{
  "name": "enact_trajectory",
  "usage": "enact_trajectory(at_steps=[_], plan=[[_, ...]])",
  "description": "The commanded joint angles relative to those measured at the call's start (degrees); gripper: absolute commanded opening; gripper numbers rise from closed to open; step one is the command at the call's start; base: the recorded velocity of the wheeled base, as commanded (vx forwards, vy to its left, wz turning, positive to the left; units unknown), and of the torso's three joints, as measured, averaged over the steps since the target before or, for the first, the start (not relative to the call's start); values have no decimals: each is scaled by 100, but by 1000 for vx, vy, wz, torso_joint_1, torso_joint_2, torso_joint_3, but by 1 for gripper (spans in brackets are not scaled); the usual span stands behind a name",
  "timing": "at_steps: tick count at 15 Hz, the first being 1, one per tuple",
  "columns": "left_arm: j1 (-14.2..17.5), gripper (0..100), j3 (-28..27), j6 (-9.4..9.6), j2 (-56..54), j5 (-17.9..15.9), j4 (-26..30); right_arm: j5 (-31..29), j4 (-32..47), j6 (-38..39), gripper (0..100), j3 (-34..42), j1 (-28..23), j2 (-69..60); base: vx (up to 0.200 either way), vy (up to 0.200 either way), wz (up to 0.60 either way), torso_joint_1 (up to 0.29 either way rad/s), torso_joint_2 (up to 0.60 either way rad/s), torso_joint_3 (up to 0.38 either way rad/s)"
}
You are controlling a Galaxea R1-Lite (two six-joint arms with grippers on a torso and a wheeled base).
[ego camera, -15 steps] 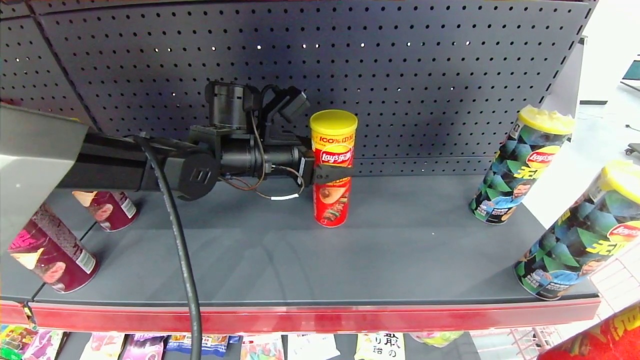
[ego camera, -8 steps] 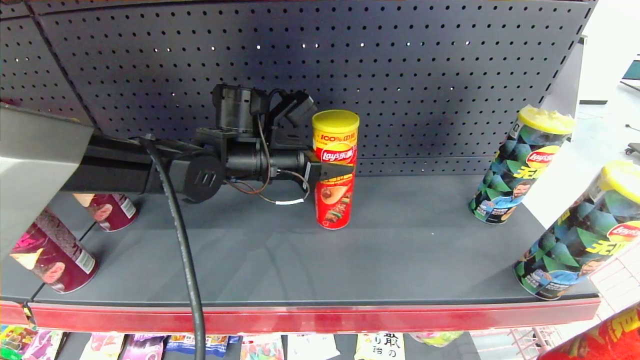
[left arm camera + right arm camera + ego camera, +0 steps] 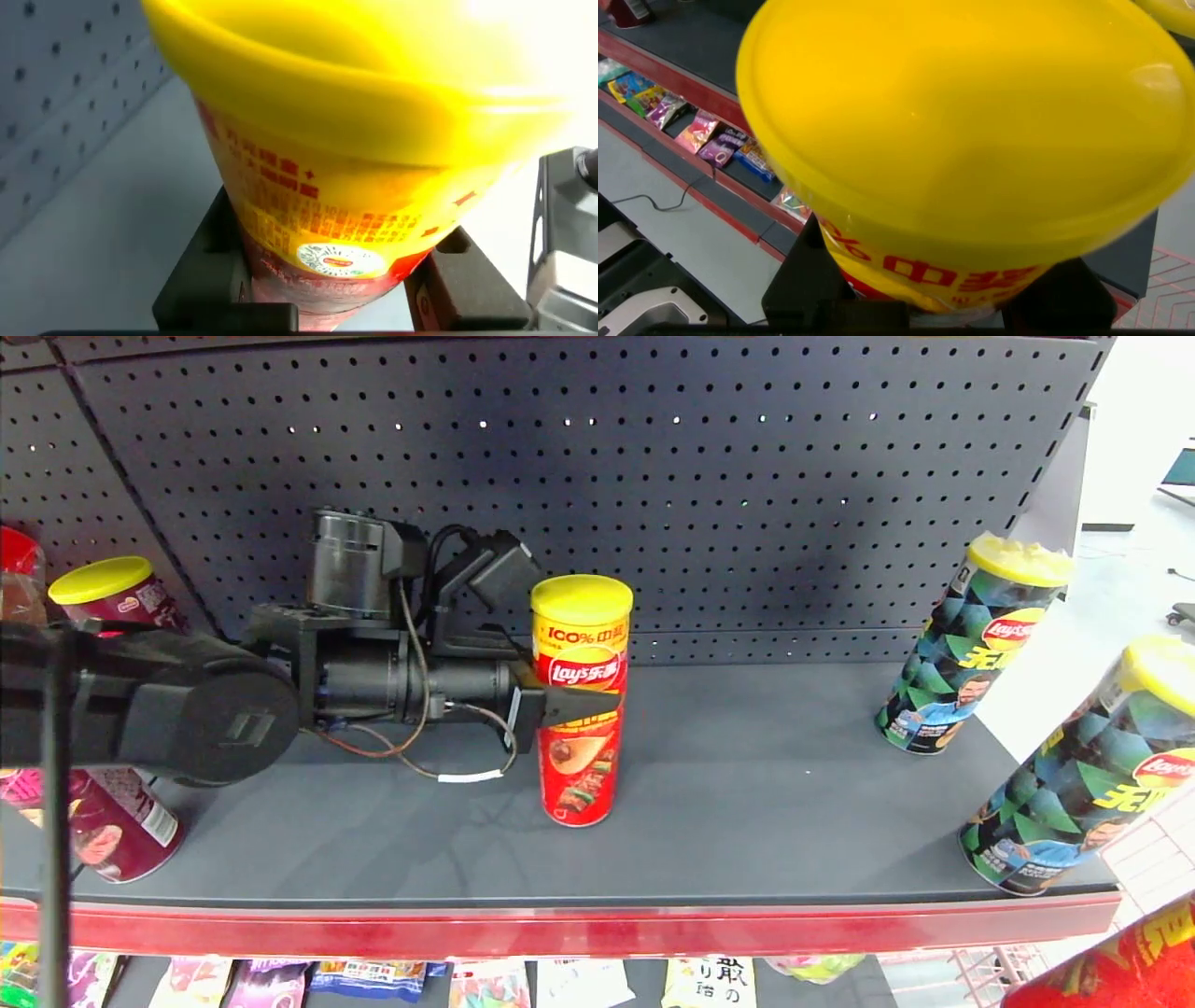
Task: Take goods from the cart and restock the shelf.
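The red can (image 3: 581, 775) with its yellow lid stood upright near the middle of the shelf (image 3: 747, 821), about halfway between the front edge and the pegboard (image 3: 747, 476). I could not tell whether its base touched the board. My left gripper (image 3: 583, 705) was clamped around its waist from the left. My right gripper (image 3: 943, 291) gripped a second can (image 3: 971, 168), yellow-lidded too. Two patterned cans (image 3: 971, 644) stood at the shelf's right end and maroon cans (image 3: 112, 821) at the left.
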Motion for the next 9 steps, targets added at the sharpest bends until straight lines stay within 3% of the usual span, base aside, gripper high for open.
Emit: enact_trajectory(at_steps=[1, 9], plan=[[-52, 0, 637, 8, -741, 57, -5, 3, 0, -2, 0, 14, 0, 7, 0, 0, 0, 0, 0, 0], [-166, 0, 1490, -10, -1084, 57, -242, 3, 0, -2, 0, -13, 9, 7, 0, 0, 0, 0, 0, 0]])
